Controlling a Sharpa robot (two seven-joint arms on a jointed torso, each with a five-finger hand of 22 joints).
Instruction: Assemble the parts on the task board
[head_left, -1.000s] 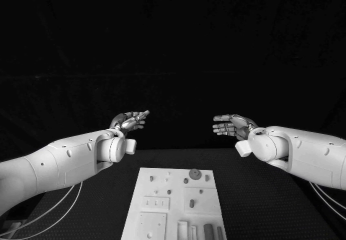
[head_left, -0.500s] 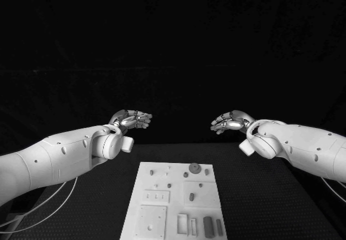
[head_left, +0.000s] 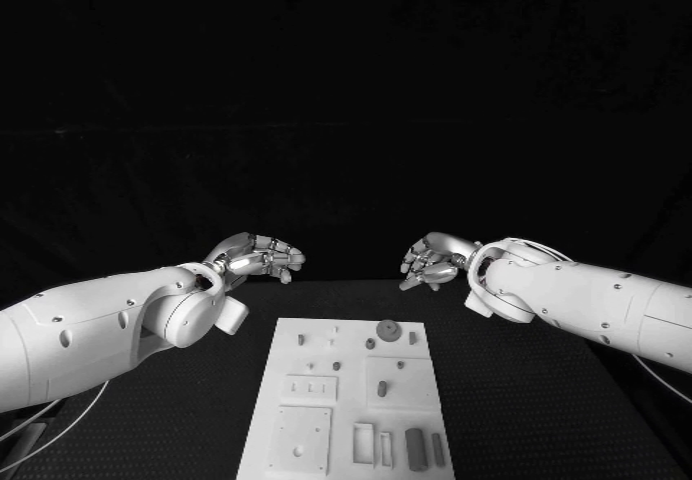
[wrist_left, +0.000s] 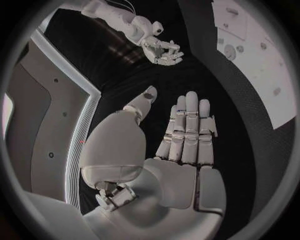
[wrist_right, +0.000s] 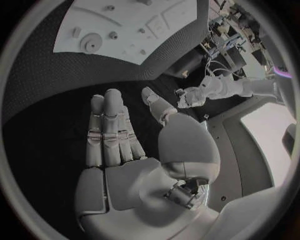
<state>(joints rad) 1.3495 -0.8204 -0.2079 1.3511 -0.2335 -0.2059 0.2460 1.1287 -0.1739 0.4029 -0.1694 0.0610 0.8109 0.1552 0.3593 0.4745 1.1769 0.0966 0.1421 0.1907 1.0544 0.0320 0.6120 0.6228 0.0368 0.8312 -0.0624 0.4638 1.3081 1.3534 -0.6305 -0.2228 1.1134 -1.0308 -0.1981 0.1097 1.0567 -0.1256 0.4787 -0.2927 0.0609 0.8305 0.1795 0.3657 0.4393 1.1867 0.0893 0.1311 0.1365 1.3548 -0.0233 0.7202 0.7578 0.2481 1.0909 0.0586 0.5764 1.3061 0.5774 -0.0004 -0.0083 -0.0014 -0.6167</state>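
The white rectangular task board lies flat on the black textured worktop, at about six o'clock in the head view, with small dark parts on it: a round disc-shaped piece near its far edge at twelve o'clock of the board, and short upright bars toward its near right corner at about five o'clock. The left robot hand hangs above the far edge of the worktop at roughly ten o'clock from the board, well apart from it; its wrist view shows its fingers partly curled and side by side, grasping nothing, so it is released. The right robot hand hangs at about two o'clock from the board, likewise clear of it, its fingers partly curled and empty. No part appears to be picked up yet, so the step in hand is probably the first reach. To do it well, one robot hand should descend over a single chosen part, approach from above with fingers spread either side of it, and avoid brushing neighbouring pieces.
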